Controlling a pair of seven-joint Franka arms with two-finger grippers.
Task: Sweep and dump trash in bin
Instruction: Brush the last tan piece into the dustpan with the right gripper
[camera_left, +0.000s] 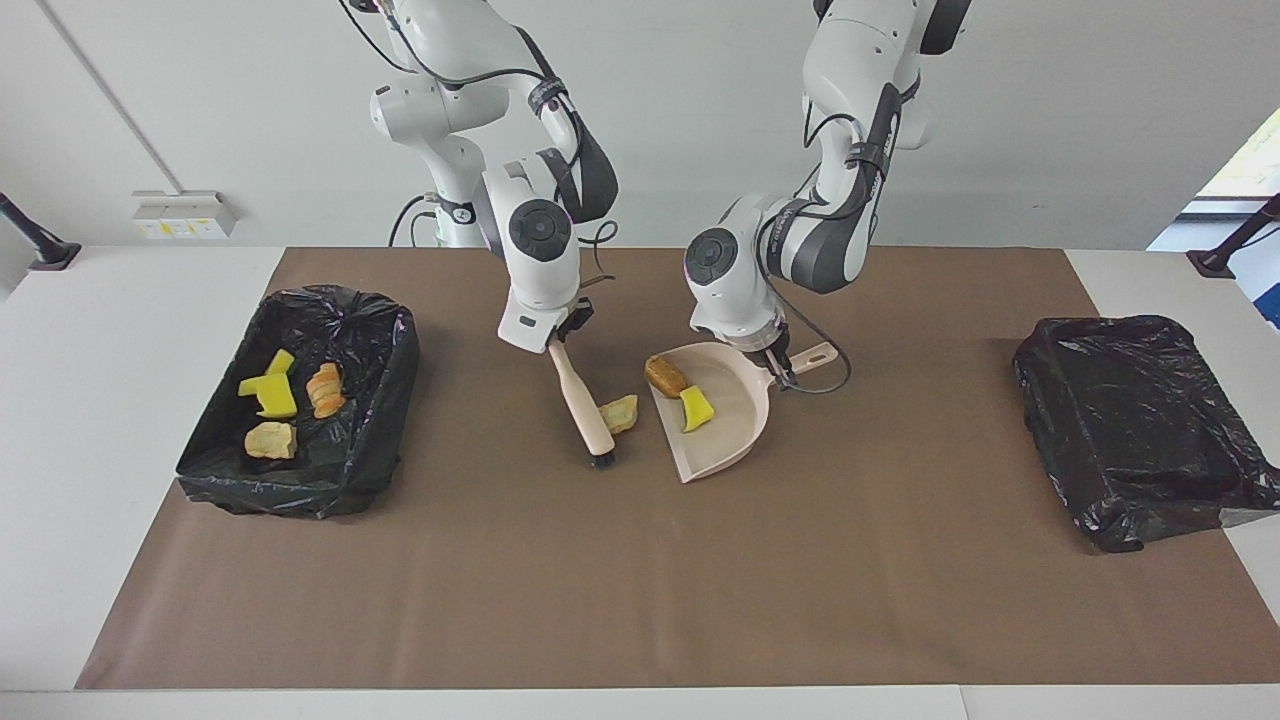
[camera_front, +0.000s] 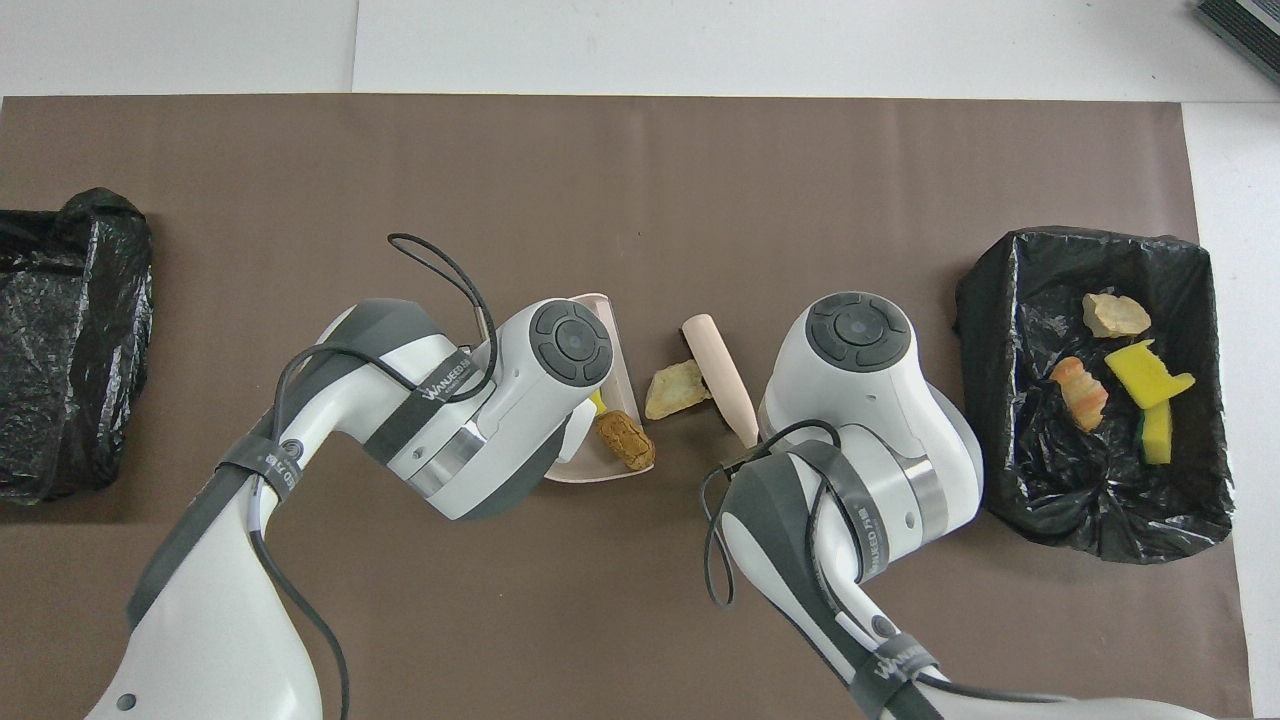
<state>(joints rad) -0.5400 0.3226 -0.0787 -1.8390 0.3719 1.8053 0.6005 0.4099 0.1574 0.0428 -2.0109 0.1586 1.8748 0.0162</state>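
While four chunks of trash (camera_left: 283, 405) already lie in the black-lined bin (camera_left: 390, 345) at the right arm's end of the table, the facing view shows the job only partly done: a brown piece (camera_left: 665, 376) and a yellow sponge bit (camera_left: 697, 409) sit in the pale pink dustpan (camera_left: 735, 440), and one pale lump (camera_left: 619, 413) is on the brown mat, touching the brush (camera_left: 583, 402) and just beside the pan's lip. By my reading, that lump has to go in and the pan must then be emptied. The right gripper (camera_left: 558, 338) is clenched on the brush handle, bristles at the mat; the left gripper (camera_left: 778, 368) grasps the dustpan handle.

In the overhead view, the lump (camera_front: 677, 389) lies between the brush (camera_front: 722, 378) and the dustpan (camera_front: 608, 350). Both grippers are hidden under their own wrists. A second lined bin (camera_front: 70, 340), at the left arm's end, shows no trash in it.
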